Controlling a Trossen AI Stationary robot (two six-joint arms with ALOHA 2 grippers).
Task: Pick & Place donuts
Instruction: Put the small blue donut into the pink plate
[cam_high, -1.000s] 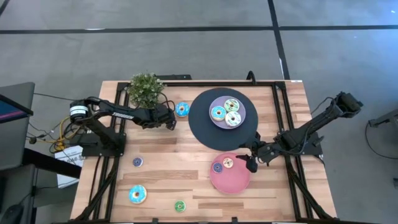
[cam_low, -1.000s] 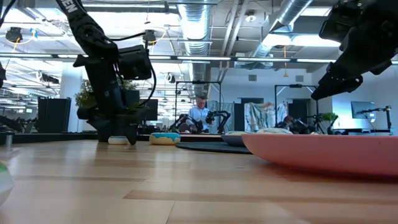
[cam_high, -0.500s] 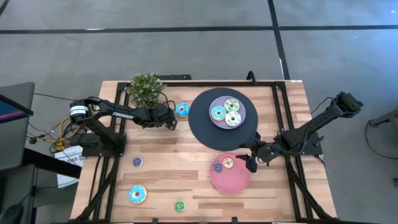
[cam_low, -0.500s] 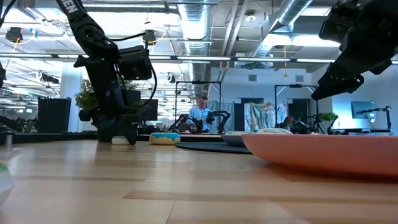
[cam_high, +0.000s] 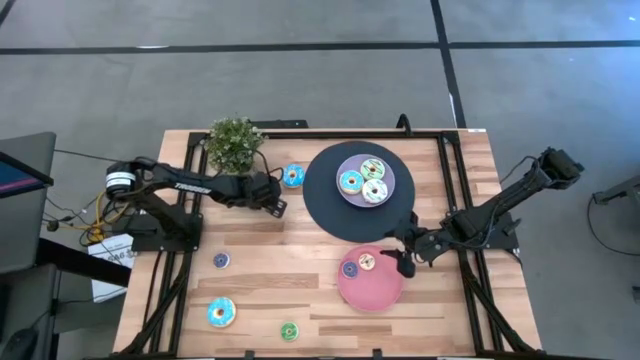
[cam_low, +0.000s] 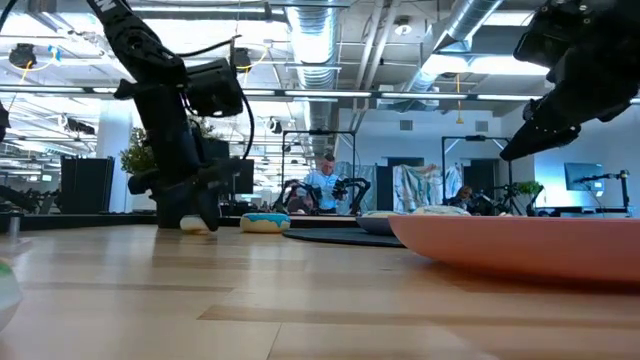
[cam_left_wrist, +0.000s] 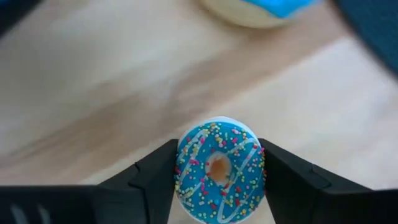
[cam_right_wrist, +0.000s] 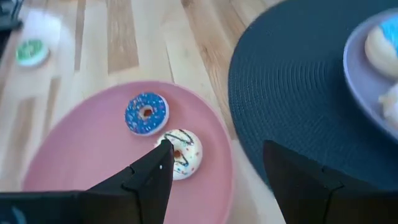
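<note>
Since a second ago the left gripper (cam_high: 277, 206) has drawn back a little from the big blue donut (cam_high: 292, 176) beside the plant (cam_high: 236, 144) and tilted, its fingers (cam_left_wrist: 155, 180) clamped on a small blue sprinkled donut (cam_left_wrist: 219, 172), which the low view shows at the table surface. Over the far right edge of the pink plate (cam_high: 384, 290), the right gripper (cam_high: 402, 263) hangs with its fingers spread and nothing between them. On that plate lie a small blue donut (cam_right_wrist: 146, 114) and a small white donut (cam_right_wrist: 180, 152), touching each other. Three donuts sit on the lavender plate (cam_high: 390, 172), which rests on the black disc (cam_high: 322, 195). Scattered toward the table's near left are a small purple donut (cam_high: 221, 260), a large blue donut (cam_high: 221, 312) and a small green donut (cam_high: 289, 331).
</note>
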